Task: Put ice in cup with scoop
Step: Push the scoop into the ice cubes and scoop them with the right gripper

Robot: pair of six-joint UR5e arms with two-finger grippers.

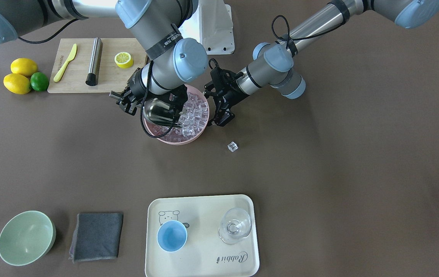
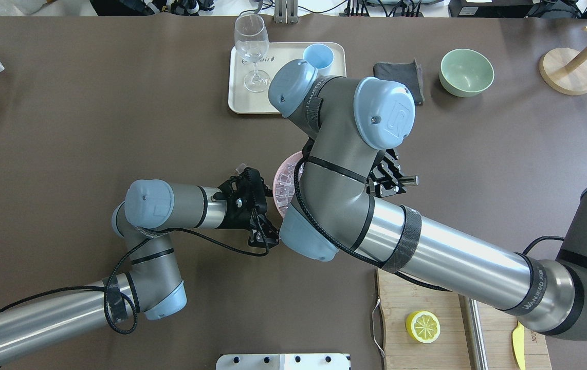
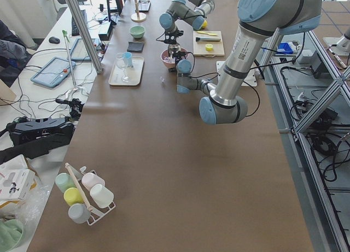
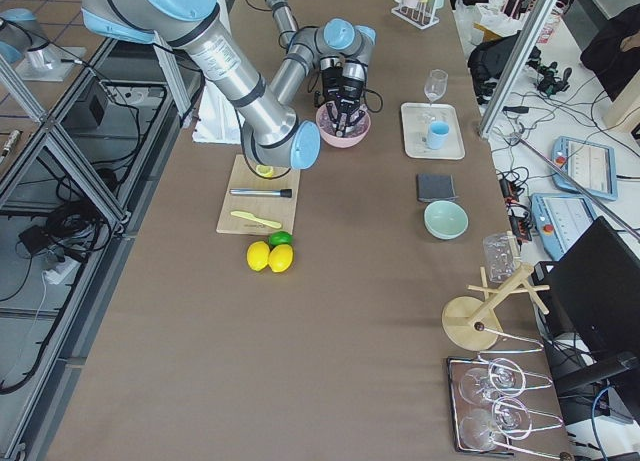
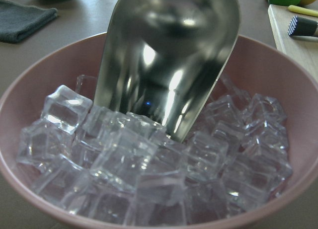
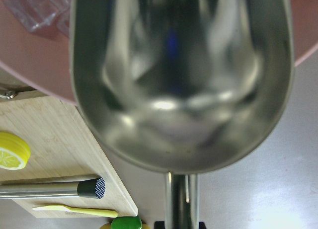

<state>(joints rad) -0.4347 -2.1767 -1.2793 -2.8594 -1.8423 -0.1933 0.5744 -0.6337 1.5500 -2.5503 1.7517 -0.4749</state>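
Note:
My right gripper (image 1: 128, 102) is shut on the handle of the steel scoop (image 1: 160, 111). The scoop tilts down into the pink bowl (image 1: 181, 141), with its front edge among the ice cubes (image 5: 149, 169). In the right wrist view the scoop's trough (image 6: 179, 80) looks empty. My left gripper (image 1: 219, 117) is close beside the bowl's rim; its jaws stand wide open. One ice cube (image 1: 233, 146) lies loose on the table near the bowl. The light-blue cup (image 1: 172, 236) stands empty on the cream tray (image 1: 200, 215), far from both grippers.
A clear glass (image 1: 235, 226) shares the tray. A grey cloth (image 1: 96, 236) and a green bowl (image 1: 26, 237) lie beside the tray. The cutting board (image 1: 108, 80) holds a steel cylinder (image 1: 94, 61), a yellow knife (image 1: 65, 62) and a lemon half (image 1: 123, 59). Lemons (image 1: 23, 67) and a lime (image 1: 39, 81) lie next to it.

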